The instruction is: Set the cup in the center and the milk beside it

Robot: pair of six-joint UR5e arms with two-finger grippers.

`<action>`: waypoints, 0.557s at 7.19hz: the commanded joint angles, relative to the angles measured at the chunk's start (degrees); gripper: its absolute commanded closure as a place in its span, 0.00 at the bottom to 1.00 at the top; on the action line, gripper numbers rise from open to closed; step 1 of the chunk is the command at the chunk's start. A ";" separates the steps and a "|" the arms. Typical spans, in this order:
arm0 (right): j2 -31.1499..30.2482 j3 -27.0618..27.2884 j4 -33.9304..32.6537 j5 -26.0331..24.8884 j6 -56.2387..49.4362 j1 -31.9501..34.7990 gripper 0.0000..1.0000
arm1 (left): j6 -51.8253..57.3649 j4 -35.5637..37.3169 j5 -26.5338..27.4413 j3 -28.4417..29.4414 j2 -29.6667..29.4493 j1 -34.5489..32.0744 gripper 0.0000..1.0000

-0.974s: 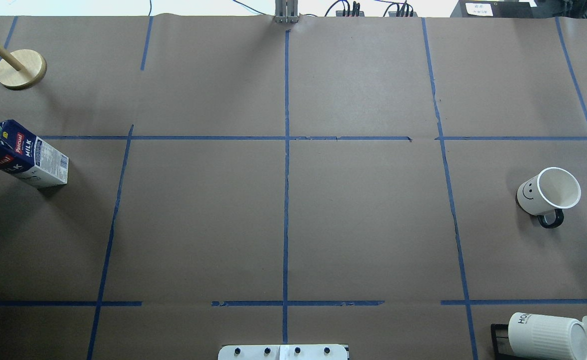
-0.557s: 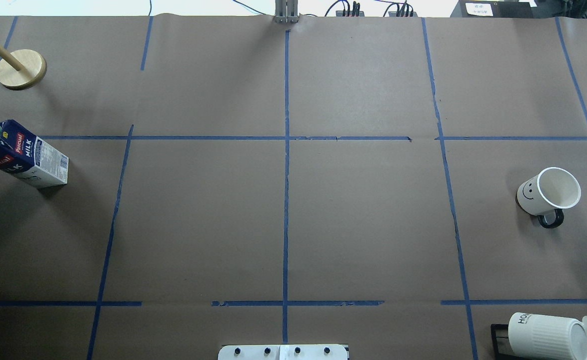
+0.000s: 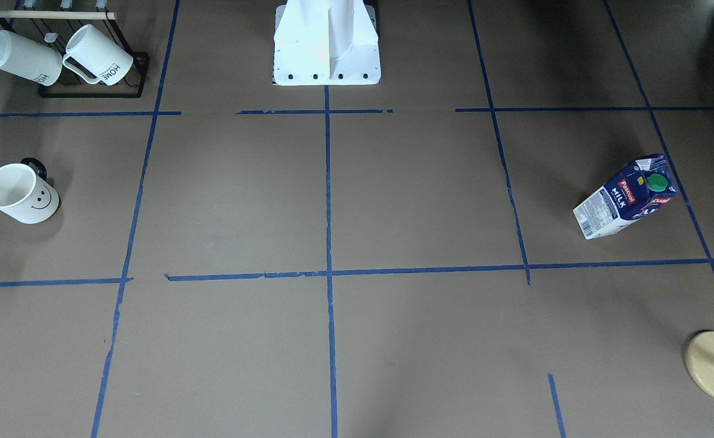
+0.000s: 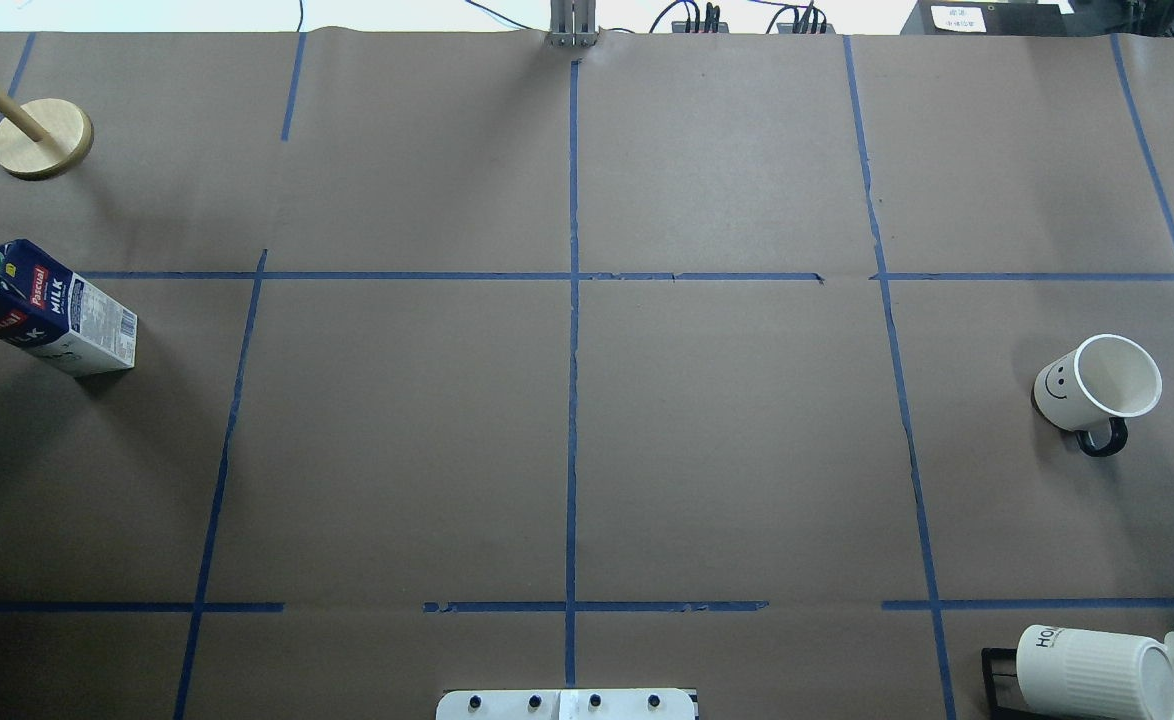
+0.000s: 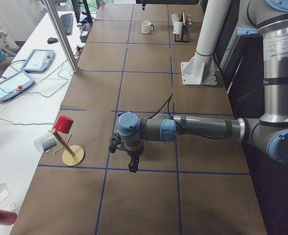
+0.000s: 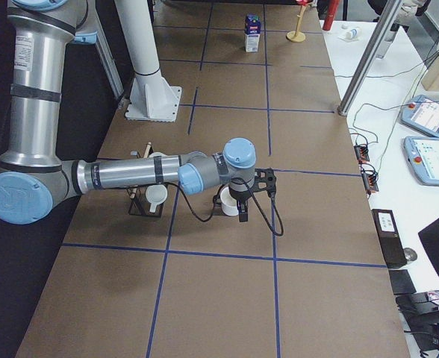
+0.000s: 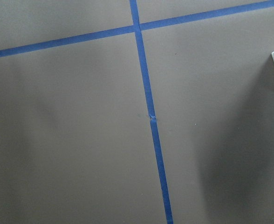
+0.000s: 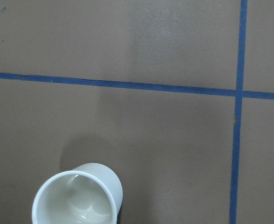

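Cup (image 4: pixel 1097 390) stood upright on the right part of the table (image 4: pixel 397 450), well apart from the center (image 4: pixel 573 276). Milk (image 4: pixel 42 310) stood upright at the far left edge, also well apart from the center. Right gripper (image 6: pixel 243 215) hung apparently just above the cup. Left gripper (image 5: pixel 132 167) hung high near the milk. Whether either gripper's jaws were apart or together could not be told.
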 commanded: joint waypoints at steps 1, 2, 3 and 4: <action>-0.12 -0.20 6.37 -4.65 9.67 -7.12 0.01 | 0.00 0.25 0.00 -0.29 0.09 0.00 0.00; -1.08 -1.77 10.05 -6.07 11.01 -8.90 0.01 | 0.00 0.25 0.00 -0.29 0.09 0.00 0.00; -1.26 -4.92 14.61 -6.26 11.55 -10.05 0.01 | 0.00 0.25 0.00 -0.21 0.09 0.00 0.00; -1.26 -6.78 18.14 -6.44 13.99 -11.36 0.01 | 0.00 0.17 -0.09 -0.12 0.09 0.00 0.00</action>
